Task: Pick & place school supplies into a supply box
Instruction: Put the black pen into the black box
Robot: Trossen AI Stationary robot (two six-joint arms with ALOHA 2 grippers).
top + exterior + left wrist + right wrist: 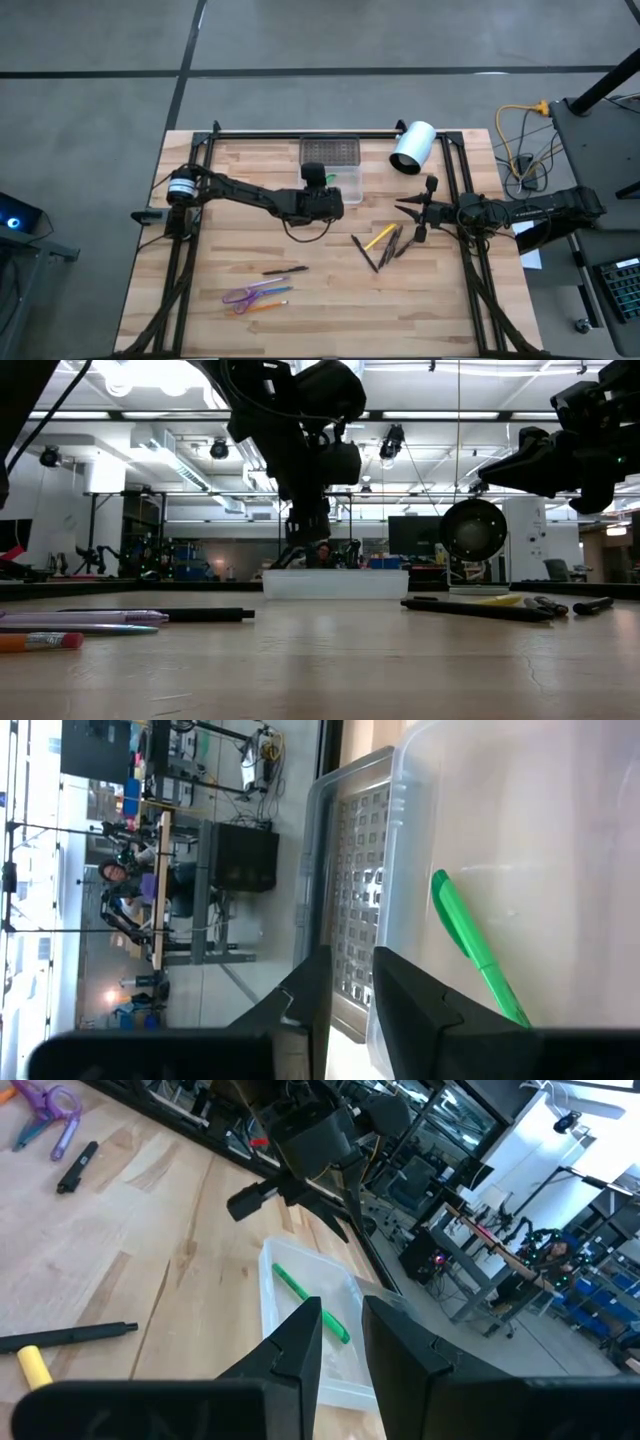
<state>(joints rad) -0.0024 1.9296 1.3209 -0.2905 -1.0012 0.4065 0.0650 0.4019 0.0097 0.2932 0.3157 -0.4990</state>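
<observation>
Already the green pen [470, 945] lay in the box [349, 186]; the left gripper [328, 181] above it gaped empty and could clip its rim; the right gripper [414, 213] waited beside, open, empty.

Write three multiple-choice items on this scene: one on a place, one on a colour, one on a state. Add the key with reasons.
1. Where is the green pen?
A. Inside the supply box
B. Beside the scissors
C. In the right hand

2. What colour are the scissors' handles?
A. Red
B. Purple
C. Yellow

3. What is the left hand holding?
A. A pencil
B. Scissors
C. Nothing

Key: 1 A, the right wrist view shows the pen lying in the clear box. 2 B, purple loops in the high view. 3 C, its fingers stand apart and empty above the box.
</observation>
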